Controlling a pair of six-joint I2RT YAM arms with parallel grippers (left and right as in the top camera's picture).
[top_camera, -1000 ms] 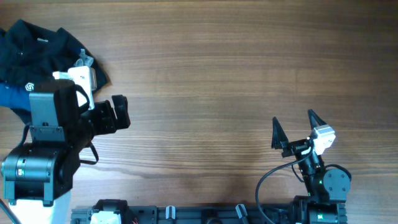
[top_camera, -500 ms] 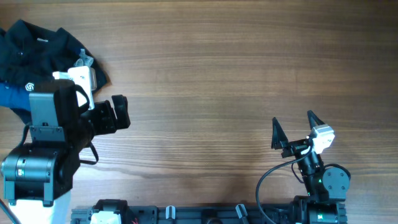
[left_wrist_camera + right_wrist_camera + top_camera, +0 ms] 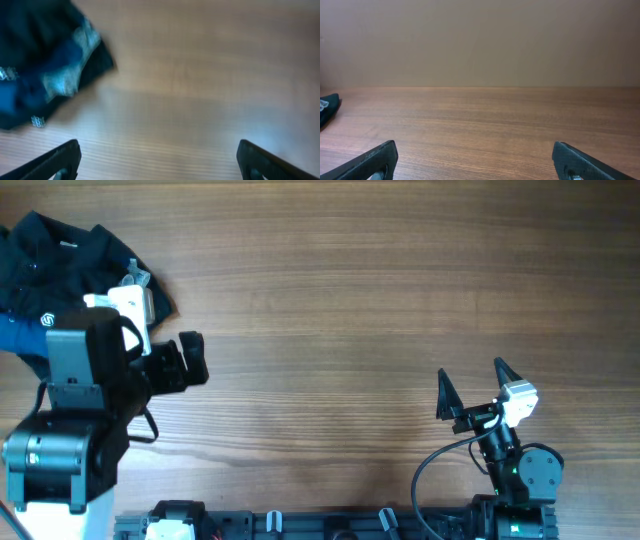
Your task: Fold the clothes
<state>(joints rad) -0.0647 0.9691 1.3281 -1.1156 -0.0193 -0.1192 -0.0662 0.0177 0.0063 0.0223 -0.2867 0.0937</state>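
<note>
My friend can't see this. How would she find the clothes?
Start at the wide wooden table and go to its top-left corner in the overhead view. Beside the black left arm lies a stack of folded clothes, the only soft thing there: dark navy with a bright blue patch.

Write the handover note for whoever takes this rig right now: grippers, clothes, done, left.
Left gripper: jaws open, empty, over bare wood beside the clothes, not touching them.
Right gripper: jaws open, empty, at the near right, far from the clothes.
Clothes: dark and blue fabric in a folded stack at the far left corner of the table.
Done: clothes folded and stacked.
Left: only bring the left arm back.
</note>
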